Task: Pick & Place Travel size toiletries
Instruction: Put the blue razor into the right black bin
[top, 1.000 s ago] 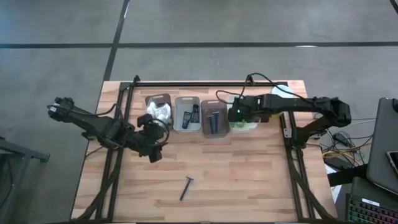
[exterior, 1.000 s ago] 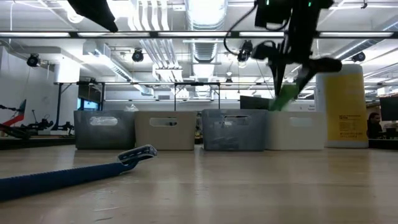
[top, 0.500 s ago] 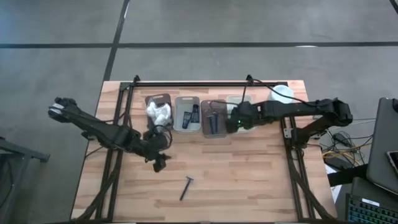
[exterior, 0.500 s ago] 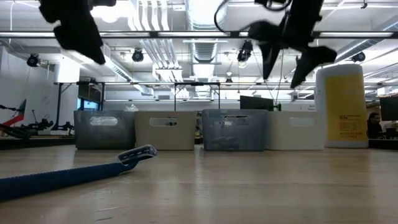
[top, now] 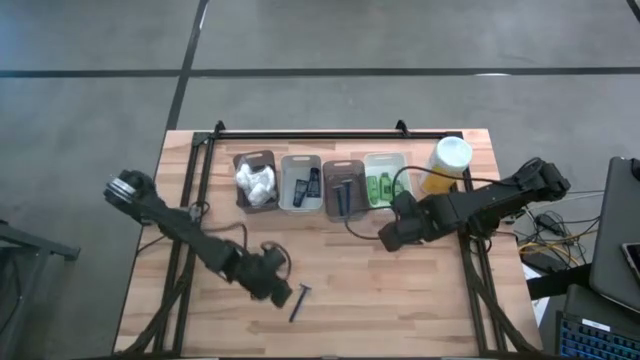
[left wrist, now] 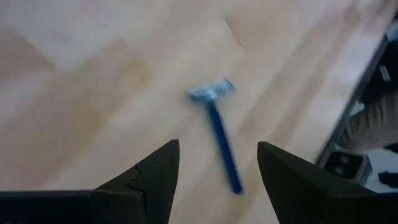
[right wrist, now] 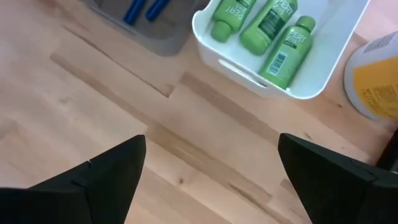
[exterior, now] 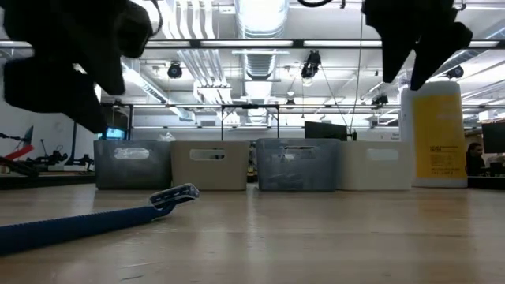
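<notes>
A: Change since half a second ago: the left gripper [top: 281,290] has swung from in front of the bins down to the near part of the light wooden worktop [top: 400,290]. The right gripper [top: 388,238] has pulled back off the bin row toward the worktop's middle right. The green bottle it carried a second ago is no longer in its fingers.

B: Left to right, please. Left gripper state?

A: Fingers [left wrist: 155,174] apart, nothing between them. The slim dark-blue razor with the pale head [left wrist: 217,127] lies flat on the wood just ahead of them; from above it sits just right of the gripper [top: 299,301]. In the low view the razor [exterior: 95,217] lies across the foreground, head raised slightly.

B: Bins?

A: Four in a row at the far side of the worktop. The brown plastic bin [top: 252,161] holds white puffy bundles [top: 256,182]. The off-white plastic bin [top: 300,163] next to it holds small dark tubes [top: 307,184]. The third, grey-brown bin [top: 342,167] holds more dark-blue razors [top: 343,193]. The white bin [right wrist: 336,46] holds three bright green mini bottles [right wrist: 273,28], lying side by side.

B: Right gripper?

A: Hovering over bare wood in front of the white bin. Fingers [right wrist: 118,171] spread wide, empty. The tall yellow canister with the white lid [top: 447,163] stands just right of the bin row.
</notes>
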Action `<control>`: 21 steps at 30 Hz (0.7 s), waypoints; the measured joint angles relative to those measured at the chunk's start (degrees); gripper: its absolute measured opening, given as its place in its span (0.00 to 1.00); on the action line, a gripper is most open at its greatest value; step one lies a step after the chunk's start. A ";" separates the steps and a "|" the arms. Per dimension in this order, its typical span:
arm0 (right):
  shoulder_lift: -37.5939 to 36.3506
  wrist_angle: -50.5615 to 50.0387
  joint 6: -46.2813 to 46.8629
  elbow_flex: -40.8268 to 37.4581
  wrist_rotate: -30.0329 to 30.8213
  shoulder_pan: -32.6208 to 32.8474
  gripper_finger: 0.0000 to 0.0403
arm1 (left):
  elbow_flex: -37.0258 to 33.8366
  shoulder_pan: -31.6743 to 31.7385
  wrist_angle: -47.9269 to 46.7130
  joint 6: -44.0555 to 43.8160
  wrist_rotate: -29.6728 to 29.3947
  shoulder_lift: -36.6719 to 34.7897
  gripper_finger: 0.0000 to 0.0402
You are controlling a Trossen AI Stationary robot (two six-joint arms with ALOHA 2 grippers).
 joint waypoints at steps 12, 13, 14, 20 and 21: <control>0.00 -0.54 -4.26 -0.73 5.85 2.37 0.90 | 25.07 -5.20 -18.28 -6.55 0.71 23.16 0.55; 0.00 -0.63 -4.89 -0.73 5.87 2.37 0.90 | 27.32 -5.26 -18.75 -6.35 1.18 25.16 0.55; 0.00 -0.69 -5.63 -0.77 5.86 2.37 0.90 | 29.51 -5.26 -19.97 -6.32 1.41 27.18 0.55; 0.00 -0.78 -7.99 -1.07 5.86 2.37 0.90 | 41.28 -5.26 -35.75 -9.09 4.15 36.45 0.55; 0.00 -0.82 -8.24 -1.11 5.85 2.37 0.90 | 42.37 -5.26 -36.95 -9.05 4.68 37.54 0.55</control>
